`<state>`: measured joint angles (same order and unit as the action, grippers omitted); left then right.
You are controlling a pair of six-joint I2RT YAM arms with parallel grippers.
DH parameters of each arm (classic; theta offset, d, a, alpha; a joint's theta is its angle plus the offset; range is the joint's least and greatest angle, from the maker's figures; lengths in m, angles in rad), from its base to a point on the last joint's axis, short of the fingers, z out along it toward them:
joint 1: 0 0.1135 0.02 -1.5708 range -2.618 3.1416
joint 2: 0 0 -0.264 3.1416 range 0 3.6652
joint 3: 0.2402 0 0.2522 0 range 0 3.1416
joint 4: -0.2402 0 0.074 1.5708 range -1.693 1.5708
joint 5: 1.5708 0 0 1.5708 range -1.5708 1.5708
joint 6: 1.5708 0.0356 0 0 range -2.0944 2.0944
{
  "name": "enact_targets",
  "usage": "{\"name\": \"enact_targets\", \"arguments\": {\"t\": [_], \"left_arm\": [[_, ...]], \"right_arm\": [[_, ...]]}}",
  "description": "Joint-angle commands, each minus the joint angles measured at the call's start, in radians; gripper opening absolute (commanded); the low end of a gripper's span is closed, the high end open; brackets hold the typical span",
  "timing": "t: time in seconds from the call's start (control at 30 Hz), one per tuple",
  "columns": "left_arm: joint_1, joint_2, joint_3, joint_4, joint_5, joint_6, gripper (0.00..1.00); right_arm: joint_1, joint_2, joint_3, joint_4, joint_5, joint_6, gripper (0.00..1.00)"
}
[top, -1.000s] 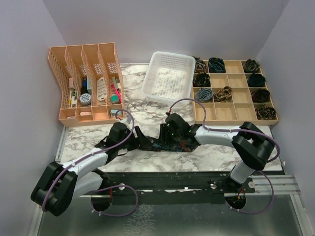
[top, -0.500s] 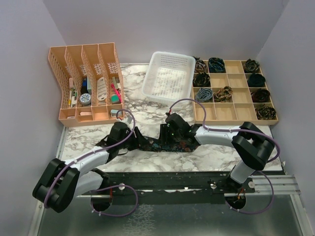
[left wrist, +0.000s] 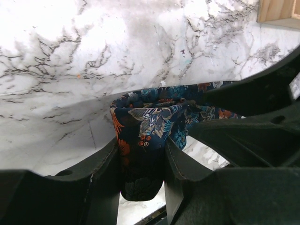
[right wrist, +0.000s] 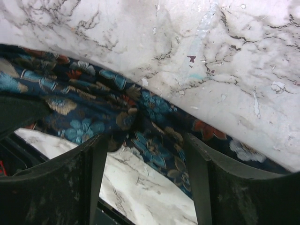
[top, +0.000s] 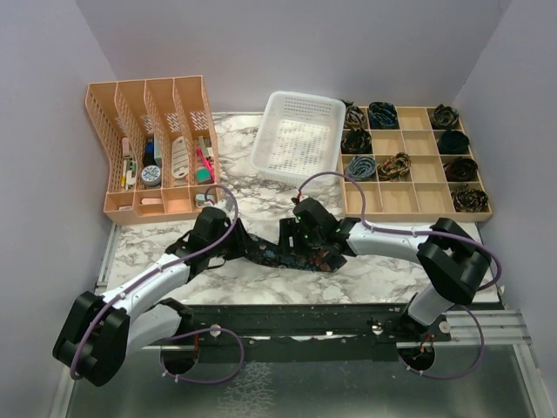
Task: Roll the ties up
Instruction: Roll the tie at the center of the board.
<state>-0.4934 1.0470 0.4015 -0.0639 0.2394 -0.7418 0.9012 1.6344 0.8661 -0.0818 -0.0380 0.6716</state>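
Note:
A dark navy tie (top: 305, 255) with blue, orange and white flowers lies crumpled across the marble table (top: 261, 196), between my two grippers. My left gripper (top: 240, 243) is at its left end. In the left wrist view that gripper (left wrist: 141, 151) is closing on a folded, rounded end of the tie (left wrist: 150, 117), and both fingers press the fabric. My right gripper (top: 288, 241) hovers over the middle of the tie. In the right wrist view this gripper (right wrist: 145, 161) stands open, its fingers (right wrist: 197, 178) straddling the tie (right wrist: 93, 108) without pinching it.
A wooden compartment tray (top: 416, 202) at the back right holds several rolled ties. A white plastic basket (top: 298, 137) stands behind the arms. At the back left is an orange file organiser (top: 152, 144) with stationery. The purple walls close in on both sides.
My left gripper has hardly moved and is closing on the tie's folded end. My right gripper's fingers have spread wider over the tie.

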Motion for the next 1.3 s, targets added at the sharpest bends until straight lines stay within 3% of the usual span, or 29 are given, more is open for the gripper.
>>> {"name": "enact_targets", "arguments": {"t": [0.0, 0.23, 0.67, 1.27], "left_arm": [[-0.019, -0.013, 0.058, -0.117, -0.079, 0.051, 0.36], [-0.087, 0.010, 0.173, -0.268, -0.224, 0.092, 0.34], [-0.357, 0.242, 0.464, -0.602, -0.643, 0.053, 0.32], [-0.583, 0.461, 0.677, -0.762, -0.898, -0.048, 0.32]], "right_arm": [[-0.019, -0.078, 0.027, -0.056, -0.013, -0.037, 0.72], [-0.071, -0.166, -0.003, -0.091, 0.033, -0.046, 0.75], [-0.167, -0.263, -0.105, -0.119, 0.157, 0.010, 0.78], [-0.314, -0.389, -0.237, -0.120, 0.163, 0.080, 0.84]]}}
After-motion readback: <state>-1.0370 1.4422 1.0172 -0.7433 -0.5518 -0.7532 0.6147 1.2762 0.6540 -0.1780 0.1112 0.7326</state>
